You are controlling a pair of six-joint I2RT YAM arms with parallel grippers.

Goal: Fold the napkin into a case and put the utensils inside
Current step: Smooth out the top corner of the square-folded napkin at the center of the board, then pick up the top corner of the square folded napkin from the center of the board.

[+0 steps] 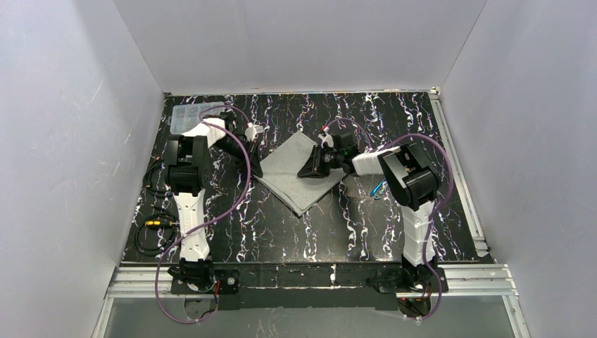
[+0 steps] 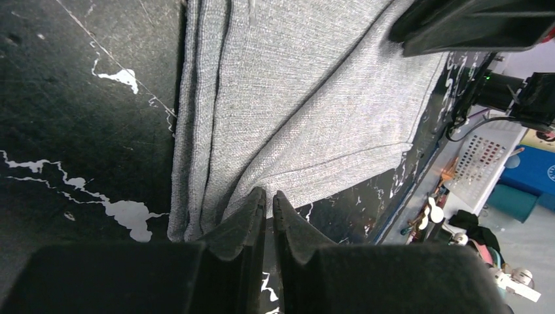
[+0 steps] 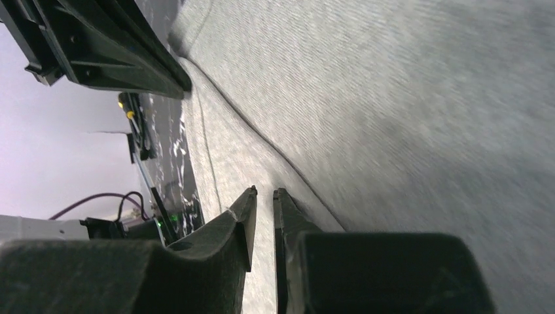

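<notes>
Roughly at the middle of the black, white-streaked table (image 1: 310,232), the light-grey napkin (image 1: 299,176) lies folded in flat layers, turned corner-on like a diamond between the two arms. The left wrist view shows its stacked edges (image 2: 196,131) running side by side down one border, with a soft crease fanning across the upper layer. The right gripper (image 1: 310,169) hangs low over the cloth's right half; in its own camera (image 3: 264,193) the fingers stand a narrow slit apart, with only grey weave (image 3: 393,98) showing through and nothing held. The left gripper (image 1: 255,134) sits at the napkin's left corner; from its wrist (image 2: 269,195) the fingers are drawn almost together above the cloth's edge, with nothing visible between them, and whether they touch the fabric cannot be told. Just right of the napkin, beside the right arm, the utensils (image 1: 378,188) lie on the table, a bright blue piece plainest among them. A clear plastic box (image 1: 189,116) rests in the far left corner, well apart.
</notes>
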